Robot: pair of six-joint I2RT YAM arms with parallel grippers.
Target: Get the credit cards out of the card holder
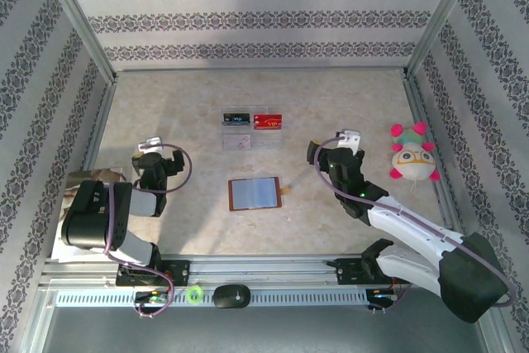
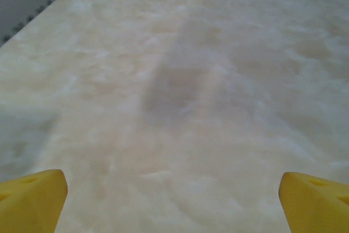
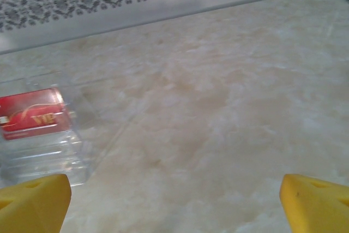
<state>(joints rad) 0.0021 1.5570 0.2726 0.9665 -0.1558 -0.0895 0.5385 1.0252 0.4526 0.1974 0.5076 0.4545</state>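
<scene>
Held jaws wide, empty (left gripper (image 1: 151,148), right gripper (image 1: 349,135)); judged removal done: red card (image 1: 267,121), black card (image 1: 236,118) in tray (image 1: 240,143) toward tabletop's far edge, card holder (image 1: 254,193) open; retreat next.

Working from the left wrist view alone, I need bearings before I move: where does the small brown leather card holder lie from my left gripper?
Observer: The brown leather card holder lies open and flat at mid-table, grey-blue lining up. It is to the right of the left gripper and a little nearer the arm bases.
Operator: Are the cards in it?
Observer: No. The red plastic card and the black plastic card sit side by side at the far end of the clear ridged plastic tray, beyond the holder.
Operator: And the other arm?
Observer: The right gripper is open and touches nothing, off to the right of that tray.
</scene>
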